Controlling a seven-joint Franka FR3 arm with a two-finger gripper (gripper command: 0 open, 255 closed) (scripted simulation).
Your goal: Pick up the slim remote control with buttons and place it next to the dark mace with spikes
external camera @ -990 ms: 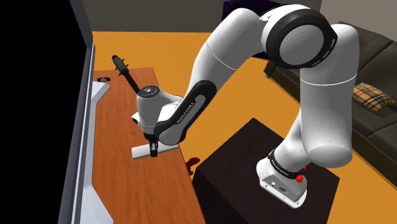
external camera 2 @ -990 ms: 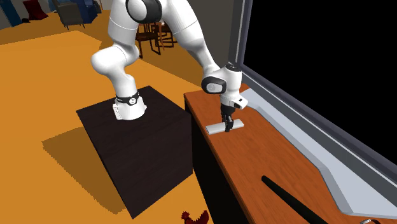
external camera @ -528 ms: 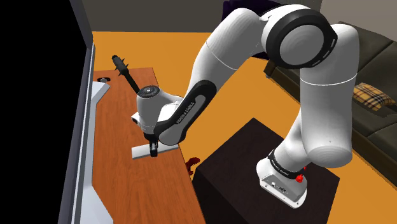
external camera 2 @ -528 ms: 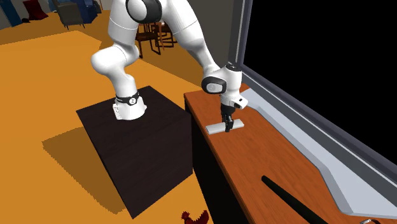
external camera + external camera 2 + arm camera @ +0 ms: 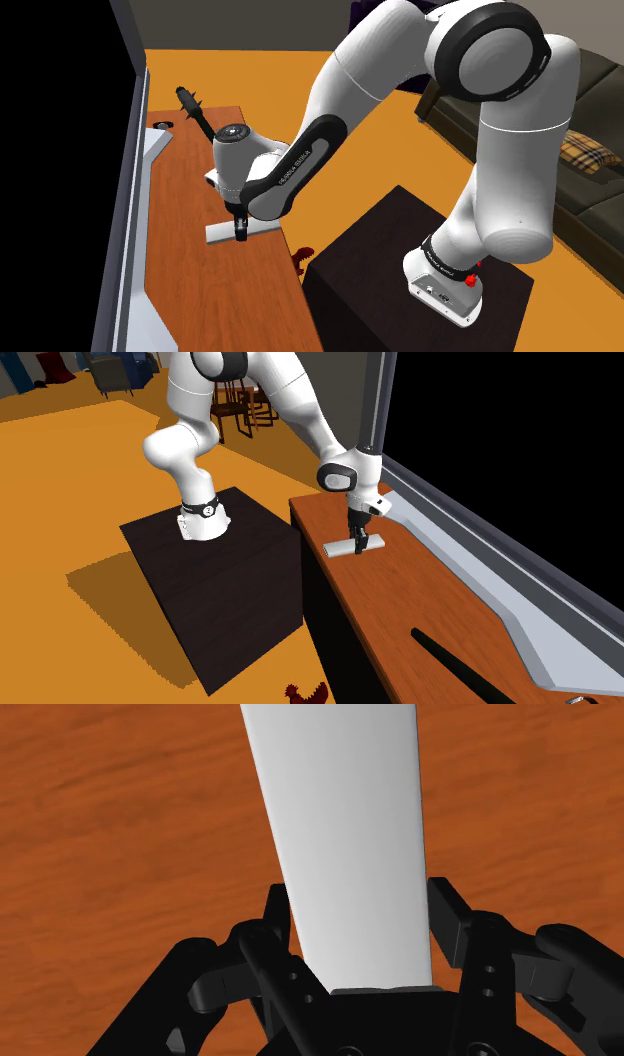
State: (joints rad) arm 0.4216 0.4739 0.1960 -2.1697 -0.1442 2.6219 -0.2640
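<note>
Hand [image 5: 361,904] is closed on the remote [image 5: 340,824]. One black finger [image 5: 447,912] sits on each long edge, clamped across the narrow width, roughly mid-length going by the shoulder view. The remote is drawn as a plain white-grey slab with no buttons visible.

Position relative to the mace [image 5: 190,101]:
- The remote is well apart from it, further along the desk [image 5: 180,280] on the handle side.
- The mace's spiked head points away from the remote, and its handle runs toward the remote.
- The hand is directly over the remote, also well apart from the mace.

Can't tell whether the remote is resting on the desk or just clear of it. If there's a gap, it's slight.

Handling (judgement):
- It's probably light and stiff, so it shouldn't flex or sag.
- The faces and edges look smooth, so expect it to be slippery. It could yaw between the pads on a fast move.
- A mid-length hold across the width is the right spot, since it's balanced and has no long overhang.
- It shouldn't be fragile, so moderate squeeze force is enough.

For placement, aim beside the mace's handle rather than the head. The spikes could snag the remote or the hand.
</note>
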